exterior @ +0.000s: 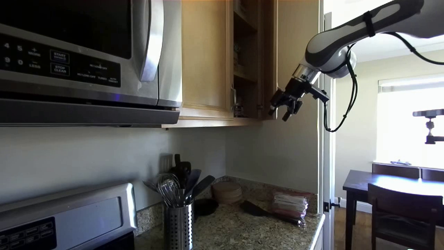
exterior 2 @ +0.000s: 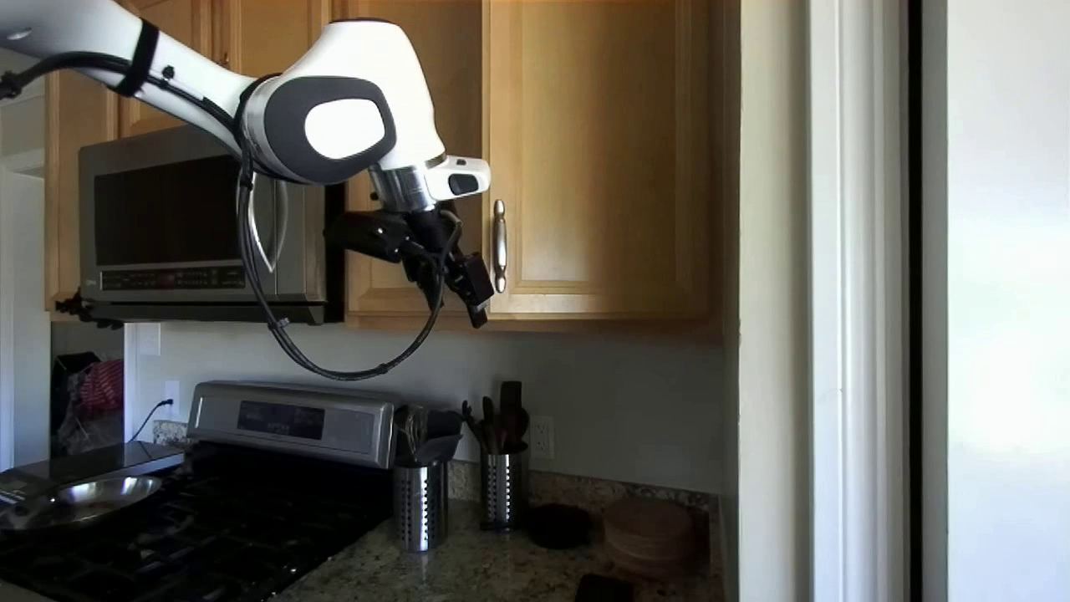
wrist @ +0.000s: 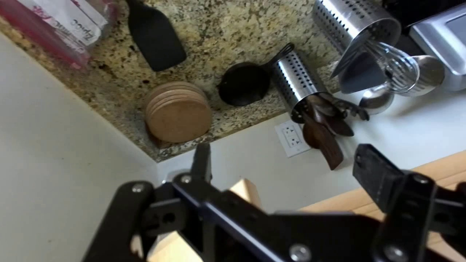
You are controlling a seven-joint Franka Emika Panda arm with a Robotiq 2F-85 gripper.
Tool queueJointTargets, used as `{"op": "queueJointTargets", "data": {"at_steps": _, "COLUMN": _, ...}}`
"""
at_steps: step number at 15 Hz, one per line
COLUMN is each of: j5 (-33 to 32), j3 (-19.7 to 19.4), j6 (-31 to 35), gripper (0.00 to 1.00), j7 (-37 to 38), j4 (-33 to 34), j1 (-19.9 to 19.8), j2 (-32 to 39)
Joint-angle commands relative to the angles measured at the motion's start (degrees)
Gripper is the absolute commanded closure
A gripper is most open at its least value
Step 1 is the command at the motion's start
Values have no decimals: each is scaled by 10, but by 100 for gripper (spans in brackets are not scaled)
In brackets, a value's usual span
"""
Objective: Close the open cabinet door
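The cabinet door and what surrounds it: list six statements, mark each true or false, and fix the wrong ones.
The cabinet door is closed. False: it stands open, baring shelves.
Its bar handle is vertical. True.
The pincer is shut. False: its fingers stand apart.
A black spatula lies on the counter. True.
The whisk lies on the counter. False: it stands in a perforated steel holder.
The wrist view shows a wall outlet. True.
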Motion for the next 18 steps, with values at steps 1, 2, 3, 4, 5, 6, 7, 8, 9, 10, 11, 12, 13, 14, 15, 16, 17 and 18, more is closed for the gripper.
{"op": "queueJointTargets", "data": {"at_steps": 1, "j5": 53, "j3": -20, "j6": -10, "gripper": 0, "j7": -62, "j4": -3, "j1": 29, "j2": 6}}
{"op": "queueJointTargets", "data": {"at_steps": 2, "j5": 58, "j3": -21, "j6": -13, "gripper": 0, "j7": -73, "j4": -3, "j1": 30, "j2": 9}}
{"op": "queueJointTargets", "data": {"at_steps": 3, "j5": 52, "j3": -18, "j6": -10, "gripper": 0, "j7": -72, "j4": -4, "j1": 22, "j2": 14}}
{"op": "queueJointTargets", "data": {"at_steps": 4, "j5": 47, "j3": -17, "j6": -7, "gripper": 0, "j7": -70, "j4": -4, "j1": 17, "j2": 18}}
{"op": "queueJointTargets", "data": {"at_steps": 5, "j5": 31, "j3": -9, "j6": 14, "gripper": 0, "j7": -44, "j4": -6, "j1": 2, "j2": 27}}
{"op": "queueJointTargets", "data": {"at_steps": 6, "j5": 26, "j3": -8, "j6": 18, "gripper": 25, "j7": -37, "j4": -5, "j1": -3, "j2": 32}}
{"op": "queueJointTargets", "data": {"at_steps": 7, "j5": 17, "j3": -5, "j6": 26, "gripper": 26, "j7": -23, "j4": -4, "j1": -14, "j2": 40}}
{"op": "queueJointTargets", "data": {"at_steps": 8, "j5": 12, "j3": -5, "j6": 27, "gripper": 33, "j7": -18, "j4": -2, "j1": -21, "j2": 44}}
{"op": "queueJointTargets", "data": {"at_steps": 9, "j5": 3, "j3": -5, "j6": 27, "gripper": 40, "j7": -3, "j4": 2, "j1": -32, "j2": 44}}
{"op": "queueJointTargets", "data": {"at_steps": 10, "j5": 1, "j3": -6, "j6": 33, "gripper": 47, "j7": 5, "j4": 4, "j1": -39, "j2": 47}}
{"op": "queueJointTargets", "data": {"at_steps": 11, "j5": 3, "j3": -8, "j6": 38, "gripper": 54, "j7": 20, "j4": 7, "j1": -46, "j2": 46}}
{"op": "queueJointTargets", "data": {"at_steps": 12, "j5": 2, "j3": -6, "j6": 47, "gripper": 59, "j7": 38, "j4": 9, "j1": -53, "j2": 47}}
{"op": "queueJointTargets", "data": {"at_steps": 13, "j5": 9, "j3": -5, "j6": 59, "gripper": 67, "j7": 52, "j4": 10, "j1": -57, "j2": 47}}
{"op": "queueJointTargets", "data": {"at_steps": 14, "j5": 10, "j3": -4, "j6": 71, "gripper": 73, "j7": 66, "j4": 11, "j1": -61, "j2": 48}}
{"op": "queueJointTargets", "data": {"at_steps": 15, "j5": 17, "j3": -4, "j6": 78, "gripper": 80, "j7": 79, "j4": 16, "j1": -61, "j2": 51}}
{"op": "queueJointTargets", "data": {"at_steps": 16, "j5": 22, "j3": -3, "j6": 83, "gripper": 86, "j7": 92, "j4": 21, "j1": -60, "j2": 53}}
{"op": "queueJointTargets", "data": {"at_steps": 17, "j5": 33, "j3": -4, "j6": 90, "gripper": 93, "j7": 102, "j4": 25, "j1": -56, "j2": 56}}
{"op": "queueJointTargets", "data": {"at_steps": 18, "j5": 36, "j3": -2, "j6": 96, "gripper": 96, "j7": 116, "j4": 27, "j1": -55, "j2": 59}}
